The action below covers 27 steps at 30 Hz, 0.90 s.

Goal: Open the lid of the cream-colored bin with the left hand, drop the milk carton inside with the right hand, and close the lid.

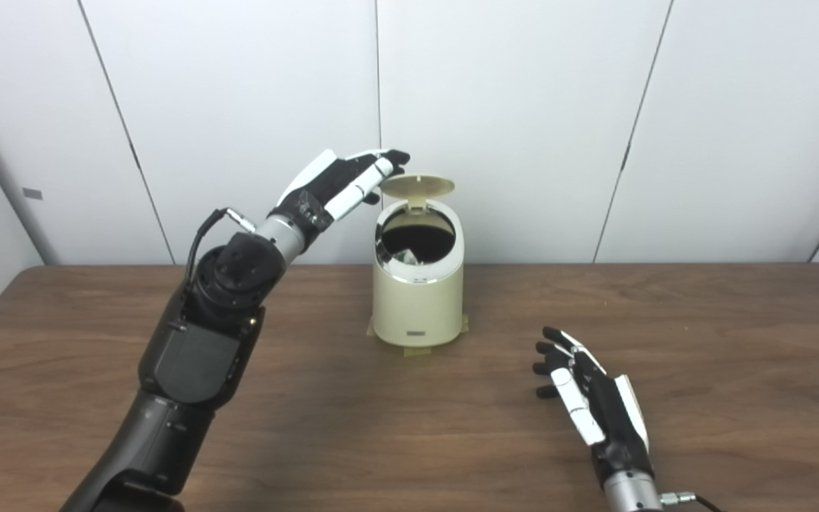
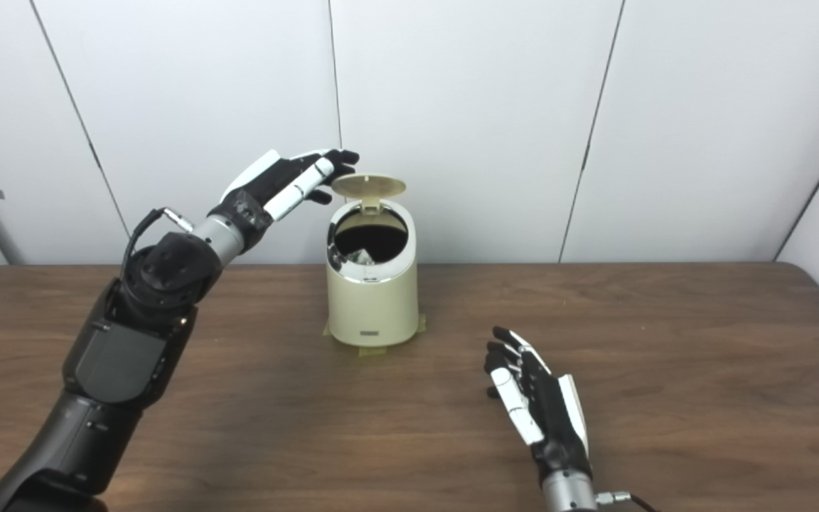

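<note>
Left eye view: the bin [image 1: 418, 299] is standing upright on the table [image 1: 701, 370], toward the back near the wall [image 1: 523, 107]. It is a cream cylinder with a shiny rim, a small label low on its front and tape at its base. Its lid [image 1: 417, 185] is standing open, hinged at the back, and something pale, not clear enough to name, is showing in the dark opening. The left hand [image 1: 338, 183] is hovering beside the lid, fingers extended and holding nothing; whether the fingertips are touching the lid is unclear.

Right eye view: the right hand [image 2: 534, 398] is lying low over the table, well apart from the bin, fingers spread and empty.
</note>
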Tool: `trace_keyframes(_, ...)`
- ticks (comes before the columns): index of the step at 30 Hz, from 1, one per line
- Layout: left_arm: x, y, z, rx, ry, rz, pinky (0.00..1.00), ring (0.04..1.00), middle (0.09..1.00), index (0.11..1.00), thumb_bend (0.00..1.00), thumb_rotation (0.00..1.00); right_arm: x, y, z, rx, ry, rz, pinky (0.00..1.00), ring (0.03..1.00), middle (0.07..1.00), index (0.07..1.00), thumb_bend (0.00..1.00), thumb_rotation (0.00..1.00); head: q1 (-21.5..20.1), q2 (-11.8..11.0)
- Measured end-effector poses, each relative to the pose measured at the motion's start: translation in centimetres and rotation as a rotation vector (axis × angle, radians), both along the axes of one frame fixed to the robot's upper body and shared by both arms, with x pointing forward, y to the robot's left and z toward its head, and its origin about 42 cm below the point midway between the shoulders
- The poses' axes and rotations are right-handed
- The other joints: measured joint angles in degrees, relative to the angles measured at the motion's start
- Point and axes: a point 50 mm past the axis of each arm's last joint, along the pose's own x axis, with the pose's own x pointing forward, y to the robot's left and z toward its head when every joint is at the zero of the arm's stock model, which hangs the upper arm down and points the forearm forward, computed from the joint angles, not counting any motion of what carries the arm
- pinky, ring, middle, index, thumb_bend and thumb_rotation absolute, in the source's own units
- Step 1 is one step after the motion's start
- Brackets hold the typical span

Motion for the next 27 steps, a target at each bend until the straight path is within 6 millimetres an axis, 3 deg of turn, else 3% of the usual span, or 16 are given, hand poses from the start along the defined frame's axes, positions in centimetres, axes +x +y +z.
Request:
trace_keyframes(7, 0.1, -0.7, 0.9, 0.08, -0.062, 0.009, 0.87, 0.886, 0.843, 0.836, 0.4, 0.9, -0.2, 0.1, -0.3, 0.036, -0.003, -0.015, 0.54, 0.698, 0.764, 0.839, 0.39, 0.93, -0.09, 0.17)
trace_keyframes(12, -0.1, -1.3, 0.3, 0.228, -0.106, -0.005, 0.8, 0.839, 0.821, 0.825, 0.46, 0.9, -0.3, 0.1, -0.4, 0.048, -0.003, -0.026, 0.53, 0.688, 0.756, 0.844, 0.41, 0.91, -0.26, 0.35)
trace_keyframes(14, -0.2, -1.3, 0.2, 0.322, -0.155, -0.012, 0.72, 0.778, 0.785, 0.809, 0.47, 0.91, -0.3, 0.0, -0.4, 0.05, -0.004, -0.03, 0.52, 0.683, 0.751, 0.848, 0.42, 0.92, -0.09, 0.53)
trace_keyframes(18, -0.6, -1.3, 0.5, 0.582, -0.289, -0.028, 0.64, 0.715, 0.736, 0.754, 0.54, 0.86, -0.3, -0.3, -0.4, 0.067, -0.001, -0.039, 0.5, 0.652, 0.724, 0.854, 0.43, 0.92, 0.09, 0.62)
trace_keyframes(24, -1.5, -2.1, -0.3, 0.911, -0.447, -0.087, 0.72, 0.752, 0.742, 0.731, 0.56, 0.97, -0.1, -0.7, -0.4, 0.082, 0.009, -0.05, 0.48, 0.62, 0.697, 0.869, 0.44, 0.97, -0.18, 0.88)
trace_keyframes(27, -1.8, -2.5, -0.9, 1.027, -0.515, -0.108, 0.69, 0.719, 0.711, 0.702, 0.58, 0.97, 0.0, -0.8, -0.3, 0.078, 0.013, -0.048, 0.48, 0.62, 0.694, 0.874, 0.46, 0.97, -0.35, 1.05)
